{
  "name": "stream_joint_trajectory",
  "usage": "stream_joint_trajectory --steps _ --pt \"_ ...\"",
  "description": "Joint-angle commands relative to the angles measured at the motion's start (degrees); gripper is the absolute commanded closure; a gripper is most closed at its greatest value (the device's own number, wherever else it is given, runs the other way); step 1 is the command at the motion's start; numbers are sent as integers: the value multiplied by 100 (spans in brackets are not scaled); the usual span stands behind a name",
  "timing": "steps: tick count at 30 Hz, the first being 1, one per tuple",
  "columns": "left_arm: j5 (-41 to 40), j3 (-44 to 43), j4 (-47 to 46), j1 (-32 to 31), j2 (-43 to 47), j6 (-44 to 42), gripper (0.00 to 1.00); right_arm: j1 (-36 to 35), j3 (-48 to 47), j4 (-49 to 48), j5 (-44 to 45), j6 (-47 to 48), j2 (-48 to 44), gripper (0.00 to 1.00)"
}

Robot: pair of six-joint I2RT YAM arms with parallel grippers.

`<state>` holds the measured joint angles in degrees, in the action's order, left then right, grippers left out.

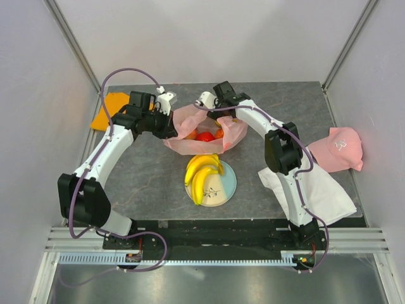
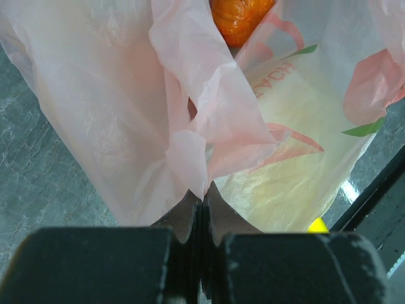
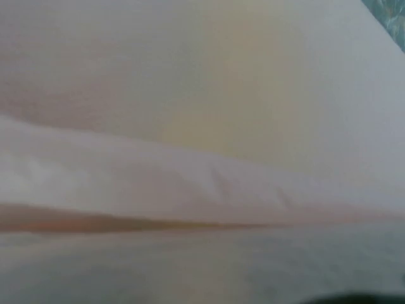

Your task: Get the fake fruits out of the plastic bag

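The pink plastic bag [image 1: 190, 144] lies open in the middle of the table, with a red fruit [image 1: 204, 136] and an orange fruit [image 1: 218, 133] showing inside. My left gripper [image 1: 169, 130] is shut on the bag's left rim; the left wrist view shows its jaws [image 2: 202, 206] pinched on the thin film [image 2: 190, 114], with the orange fruit [image 2: 240, 16] beyond. My right gripper [image 1: 223, 120] reaches into the bag's mouth from the far right, fingers hidden. The right wrist view shows only blurred pink film [image 3: 202, 126]. A yellow banana bunch [image 1: 202, 172] lies on a pale plate [image 1: 229, 185] in front of the bag.
A folded orange cloth [image 1: 106, 109] lies at the back left. A pink cap [image 1: 338, 147] and a white cloth [image 1: 319, 189] lie on the right, beside my right arm. Frame posts and walls enclose the table.
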<state>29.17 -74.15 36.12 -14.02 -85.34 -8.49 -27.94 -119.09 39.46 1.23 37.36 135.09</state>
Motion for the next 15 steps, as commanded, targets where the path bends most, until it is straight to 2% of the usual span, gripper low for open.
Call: stream_joint_trajectory --steps 1,2,5,11,15 --pt "80 -275 -193 -57 -18 -118 98 78 -35 88 1 -45 71 64" --pt "80 -267 -184 -66 -26 -100 98 79 -44 97 -79 -71 -112 70" --pt "115 -302 -237 -92 -18 -47 98 79 -18 105 -552 -229 -665 75" --pt "133 -363 -351 -118 -53 5 98 79 87 404 -1520 -624 -1799 78" --pt "124 -407 -421 -118 -97 207 98 79 70 658 -2134 -985 -2170 78"
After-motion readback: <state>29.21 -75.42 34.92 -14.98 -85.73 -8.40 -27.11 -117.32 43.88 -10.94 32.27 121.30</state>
